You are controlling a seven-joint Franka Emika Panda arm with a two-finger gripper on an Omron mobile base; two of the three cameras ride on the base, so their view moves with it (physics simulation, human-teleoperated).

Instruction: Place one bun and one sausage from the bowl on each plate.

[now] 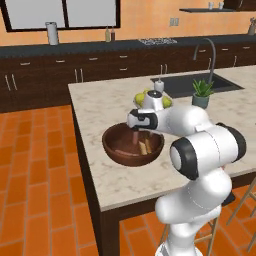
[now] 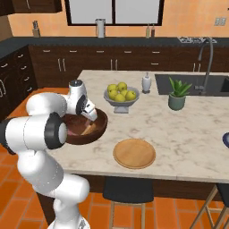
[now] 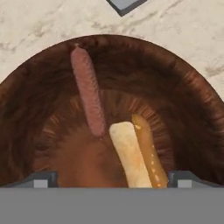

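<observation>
From the hand view I have the claw (image 3: 112,177) hanging over the bowl (image 3: 39,100), its two dark tips spread wide at either side with nothing between them. Directly below, between the tips, lies a bun (image 3: 130,155), pale cream side up with the golden crust along one flank, running lengthwise away from the camera. Just beyond its far end a sausage (image 3: 89,94) leans up the bowl's inner wall, its lower end close beside the bun; I cannot tell if they touch.

I judge the step in hand to be the pick of the bun. To do it well I would lower straight down with the tips straddling the bun across its narrow width, near its middle so it does not swing, and close only when the tips sit below the crown. The sausage is near enough that a drift toward it could nudge it, so I would keep the approach centred.

In the right base view the bowl (image 2: 96,127) sits at the near left of the marble worktop (image 2: 188,134), and the wooden plate (image 2: 134,153) lies bare just to its right, toward the near edge. Farther back stands a grey pedestal bowl of yellow-green fruit (image 2: 120,95).
</observation>
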